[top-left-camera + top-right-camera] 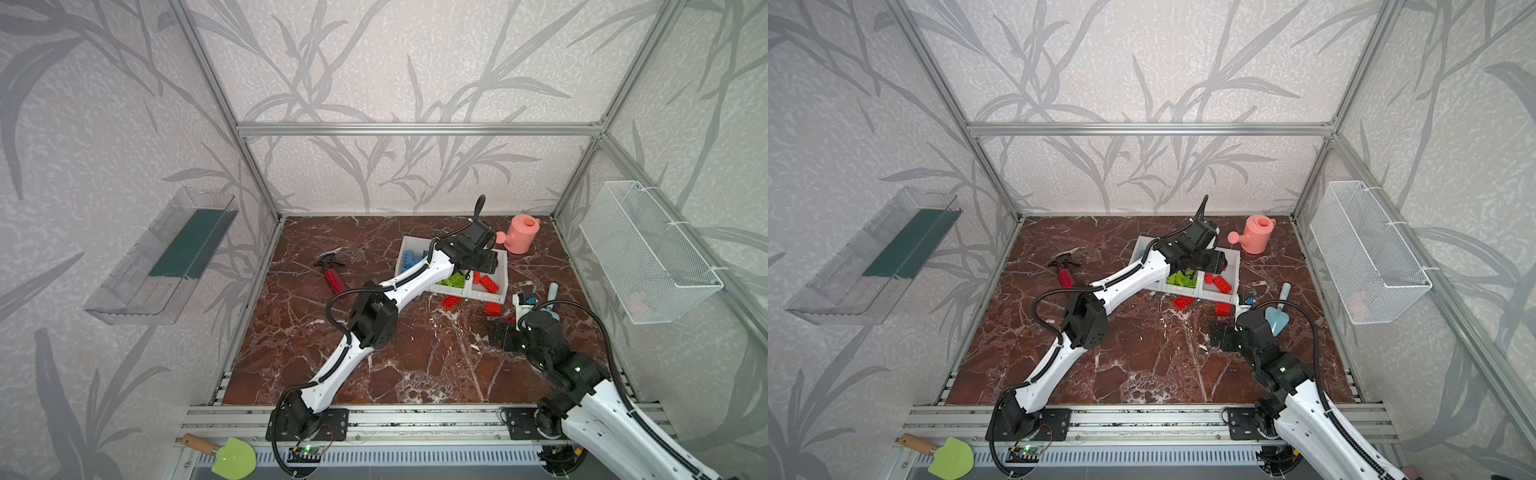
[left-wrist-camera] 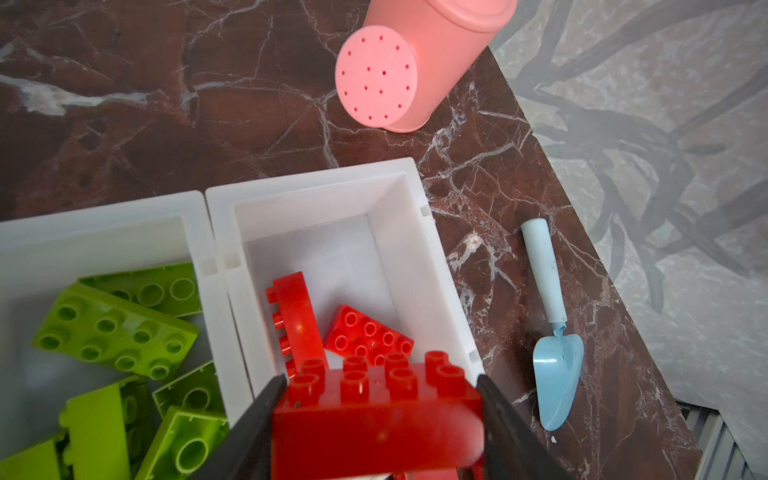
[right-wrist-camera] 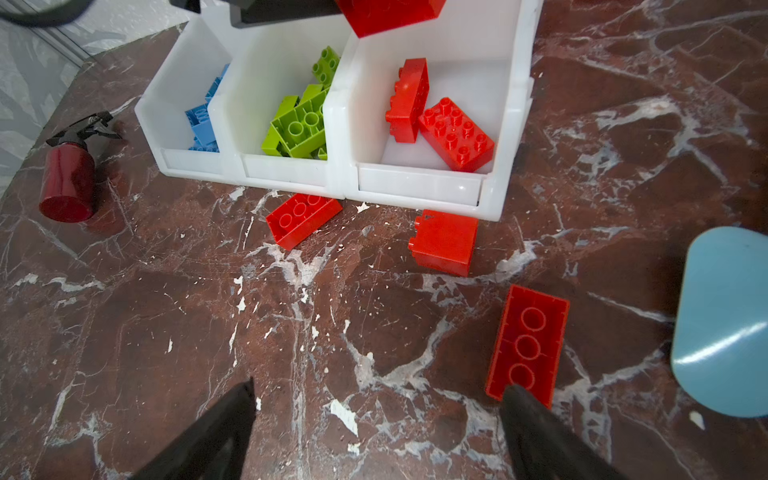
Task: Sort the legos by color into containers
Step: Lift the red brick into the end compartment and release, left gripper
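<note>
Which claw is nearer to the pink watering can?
Left. The left claw holds a red brick over the end bin, just beside the watering can. The right claw hangs open over the table, nearer the front.

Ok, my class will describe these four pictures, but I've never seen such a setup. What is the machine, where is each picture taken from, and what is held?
A robot with two arms, each ending in a two-fingered hand. Two pictures look down on the whole marble table; two come from cameras on the wrists. The left hand grips a red brick above the white bin of red bricks; neighbouring bins hold green bricks and blue bricks. The right hand hangs open, empty, near three loose red bricks. A pink watering can, blue trowel and red spray bottle are there too.
</note>
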